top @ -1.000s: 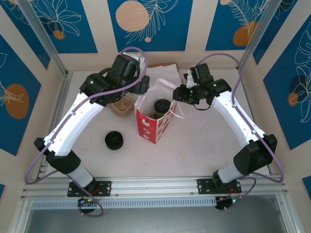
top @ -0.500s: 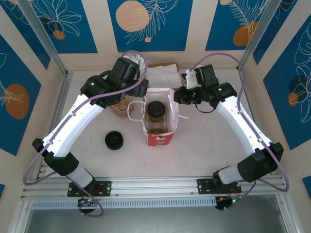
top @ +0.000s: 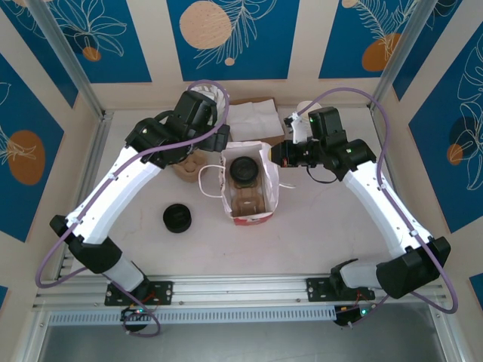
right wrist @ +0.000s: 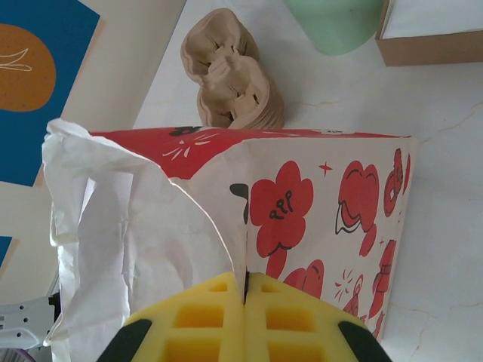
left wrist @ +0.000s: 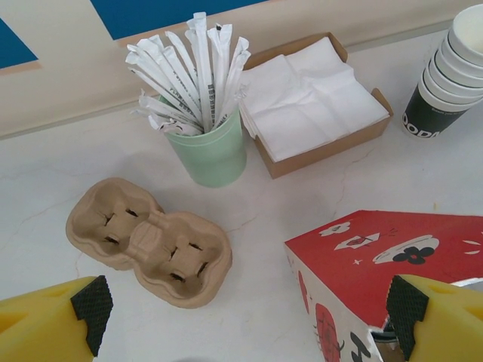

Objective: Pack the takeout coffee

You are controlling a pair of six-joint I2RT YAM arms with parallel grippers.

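The red bag stands open in the middle of the table, mouth up. Inside it sits the takeout coffee, its black lid showing, with a brown cardboard insert in front of it. My right gripper is shut on the bag's right rim; in the right wrist view the yellow pads pinch the white paper edge of the bag. My left gripper hovers behind the bag's left corner, open, its fingers wide apart above the table beside the bag.
A loose black lid lies at front left. A pulp cup carrier sits left of the bag. Behind it stand a green cup of straws, a napkin box and a stack of paper cups.
The bag has gone from leaning and skewed to standing square with its mouth up. The right gripper closed on the bag's rim. The left arm has barely moved.
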